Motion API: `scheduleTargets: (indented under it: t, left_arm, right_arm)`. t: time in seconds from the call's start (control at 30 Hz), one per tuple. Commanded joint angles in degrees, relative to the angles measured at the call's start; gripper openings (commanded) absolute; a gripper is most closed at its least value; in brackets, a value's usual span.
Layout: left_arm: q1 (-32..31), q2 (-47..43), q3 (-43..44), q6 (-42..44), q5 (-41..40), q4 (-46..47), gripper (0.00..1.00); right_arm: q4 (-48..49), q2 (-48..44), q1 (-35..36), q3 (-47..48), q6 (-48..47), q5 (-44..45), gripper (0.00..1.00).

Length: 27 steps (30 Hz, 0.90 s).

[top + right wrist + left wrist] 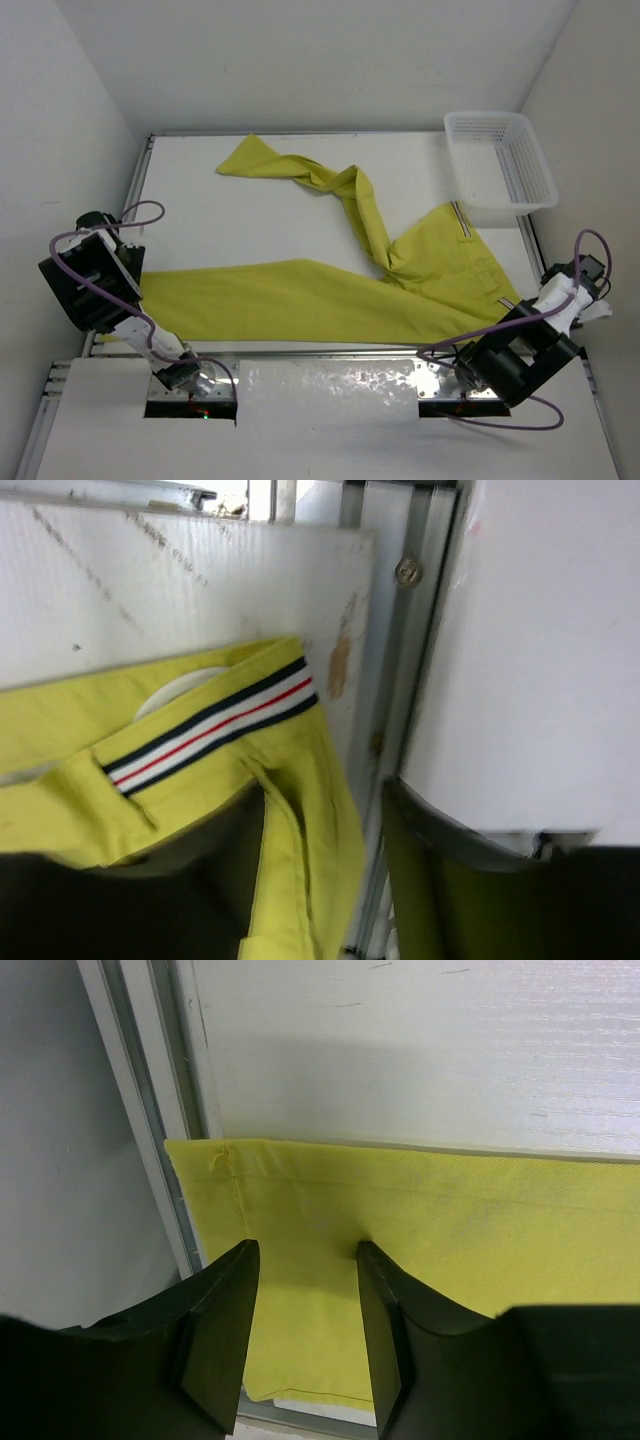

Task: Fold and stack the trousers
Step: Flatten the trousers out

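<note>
Trousers, mustard-yellow, lie unfolded on the white table, with their waist just on my side of the white mesh basket. 1 leg runs from there along the table's near edge to the end farthest from the basket. The other leg twists away from the waist and ends level with the basket, well apart from it.

My left pincer hangs over that farthest leg end. Its 2 dark fingers are spread, and flat yellow cloth shows in the gap between them. The stitched hem lies just past the tips.

My right pincer is at the waist, on the basket's side of the table and nearer to me than the basket. The striped waistband trim, white with dark and red lines, lies just ahead of it. A fold of cloth runs down between the fingers. That view is blurred and cloth covers 1 finger, but this pincer is opening, not pinching the trousers.
</note>
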Motion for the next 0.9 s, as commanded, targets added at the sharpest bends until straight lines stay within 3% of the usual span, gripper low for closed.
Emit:
scheduleTargets:
  t: [0.0,0.07,0.13,0.3,0.33,0.37,0.43,0.47,0.53,0.57,0.63,0.67,0.73,0.8,0.87]
  left_arm:
    - [-0.4,2.2,-0.7,-0.7,2.5,4.2,0.43]
    - [-0.3,0.6,0.9,-0.8,5.0,0.5,0.48]
    - [-0.4,-0.8,5.3,-2.3,7.6,-2.7,0.50]
    - [-4.2,-1.8,21.8,-5.3,17.0,-12.4,0.51]
    - [-7.7,-1.5,23.8,-5.6,16.8,-12.6,0.51]
    - [-9.5,-1.0,25.6,-6.0,15.9,-12.7,0.52]
    - [-13.8,1.8,30.9,-8.4,14.8,-12.2,0.52]
    - [-15.6,4.8,34.9,-10.2,14.5,-13.3,0.52]
    - [-16.8,7.6,38.9,-12.1,15.6,-15.5,0.51]
    - [-17.1,9.6,40.5,-13.0,17.7,-16.8,0.50]
    - [-18.1,10.7,42.4,-14.8,18.9,-17.4,0.50]
    - [-18.6,10.9,42.5,-15.0,18.3,-17.7,0.50]
    - [-20.0,10.9,42.3,-14.6,16.3,-18.3,0.50]
    - [-20.2,10.5,41.8,-14.2,15.7,-18.7,0.50]
    - [-20.2,9.2,40.3,-14.1,14.9,-18.9,0.50]
  right_arm:
    - [1.2,-2.0,-0.6,0.2,-0.3,4.8,0.54]
    - [0.8,-2.7,-0.6,0.5,0.4,4.0,0.77]
    - [-0.2,-3.0,-0.2,2.7,0.8,3.6,0.81]
    - [-2.3,-5.4,8.4,11.7,-1.1,4.4,0.77]
    - [-1.8,-6.0,11.1,15.6,-2.3,4.6,0.75]
    - [0.0,-7.2,18.3,16.9,-4.1,3.9,0.72]
    - [10.2,-12.5,25.7,17.7,-9.6,-0.8,0.68]
    - [18.0,-14.5,32.4,17.6,-13.2,-8.6,0.66]
    - [22.8,-14.1,39.9,18.7,-15.4,-12.7,0.66]
    - [24.1,-12.7,48.8,20.1,-18.8,-13.8,0.66]
    - [23.9,-8.5,58.8,26.1,-24.0,-12.1,0.67]
    - [23.0,-2.2,67.4,28.9,-28.7,-9.9,0.70]
    - [18.8,11.0,73.3,38.3,-32.2,-8.3,0.82]
    - [11.5,21.0,74.7,51.3,-32.7,-9.2,0.98]
    - [8.5,33.7,75.5,58.5,-32.4,-9.4,0.99]
